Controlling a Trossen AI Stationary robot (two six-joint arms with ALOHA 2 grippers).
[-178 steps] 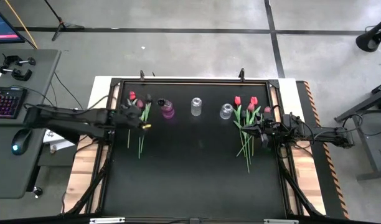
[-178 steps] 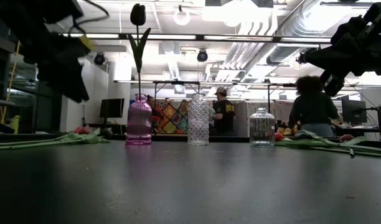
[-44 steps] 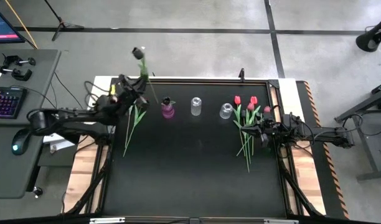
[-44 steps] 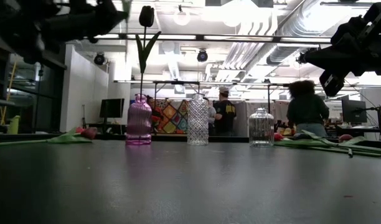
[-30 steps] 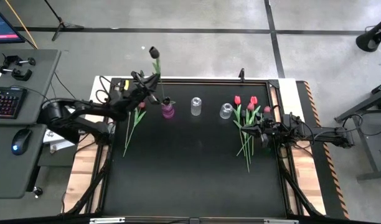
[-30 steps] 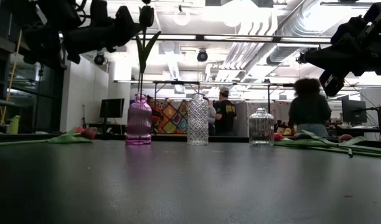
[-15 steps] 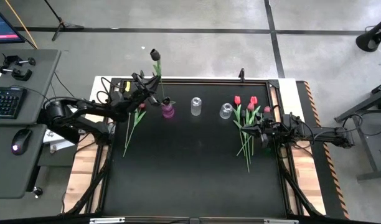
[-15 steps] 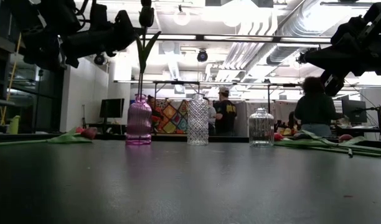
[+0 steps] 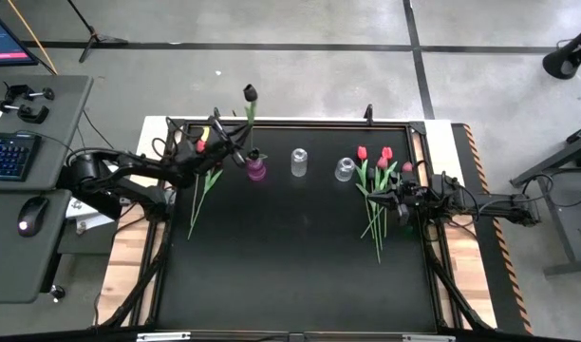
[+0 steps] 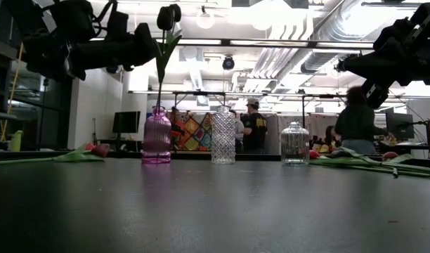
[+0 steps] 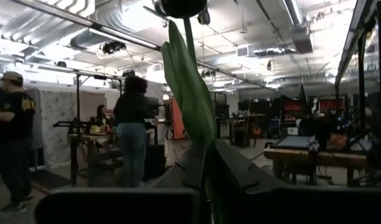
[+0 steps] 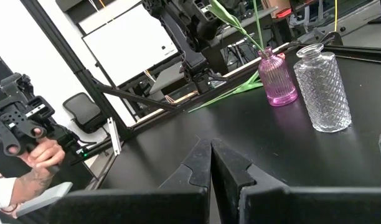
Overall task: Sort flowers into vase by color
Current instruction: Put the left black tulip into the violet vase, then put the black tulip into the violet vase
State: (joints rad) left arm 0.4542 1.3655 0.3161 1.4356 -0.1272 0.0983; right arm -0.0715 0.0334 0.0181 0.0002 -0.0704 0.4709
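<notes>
While the black table (image 9: 300,266) is taken as the largest thing, three vases are seen in a row near its far edge: pink vase (image 10: 157,137), cut-glass vase (image 10: 223,135), clear vase (image 10: 295,144). Loose flowers are left in two heaps: a small pile (image 9: 203,185) below and behind the left jaws, a larger pile (image 9: 378,195) just ahead of the right jaws.

A dark-headed tulip (image 10: 167,17) is held upright by the left gripper (image 10: 148,43), pinched on the stem just under the leaf; the head and leaf stand above the jaws, the lower stem runs down from them into the mouth of the pink vase. In the left wrist view the fingers are closed tight around the stem (image 11: 206,168), no gap visible.

The tulip is judged very light, with a thin springy stem that can bend or swivel in the pinch; the smooth plastic stem may slip. A hold at mid-stem, under the leaf, is judged best, never on the soft head.

The right gripper (image 9: 397,201) is parked over the larger pile, jaws drawn together, nothing gripped, as shown in the right wrist view (image 12: 210,163).
</notes>
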